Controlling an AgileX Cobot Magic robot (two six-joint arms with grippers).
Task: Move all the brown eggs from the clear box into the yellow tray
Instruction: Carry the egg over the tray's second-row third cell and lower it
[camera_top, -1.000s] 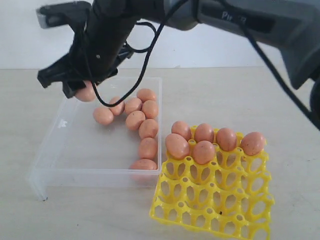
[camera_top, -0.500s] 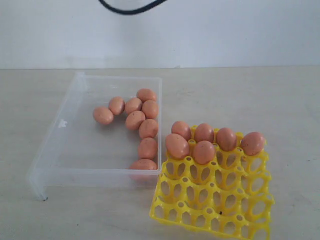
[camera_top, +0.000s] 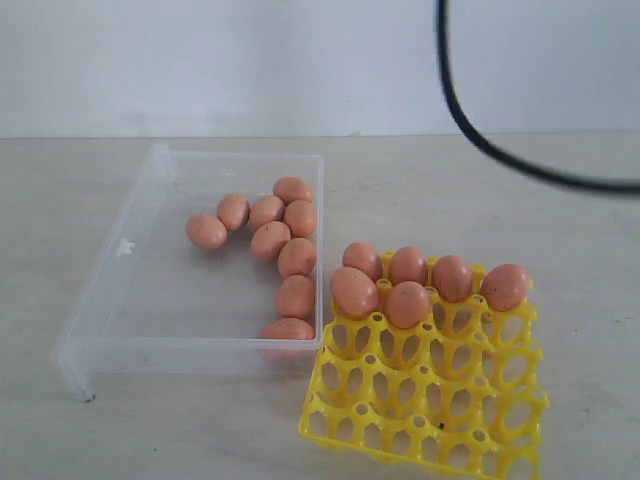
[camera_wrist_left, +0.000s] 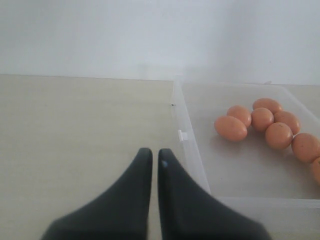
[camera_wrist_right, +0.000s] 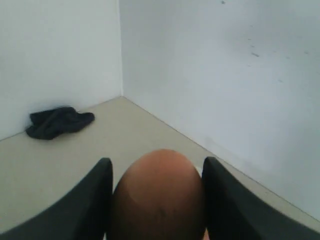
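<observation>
The left gripper hangs clenched and empty over the desk, just beside the clear box, where nine brown eggs lie. Six more sit in cups of the yellow tray. The right gripper, outside the exterior view, is grasping one egg. Its smooth shell could slip free or crack, or it could land on a peg instead of in a cup.

No readable writing or number shows on the clear box, yellow tray or brown eggs.
</observation>
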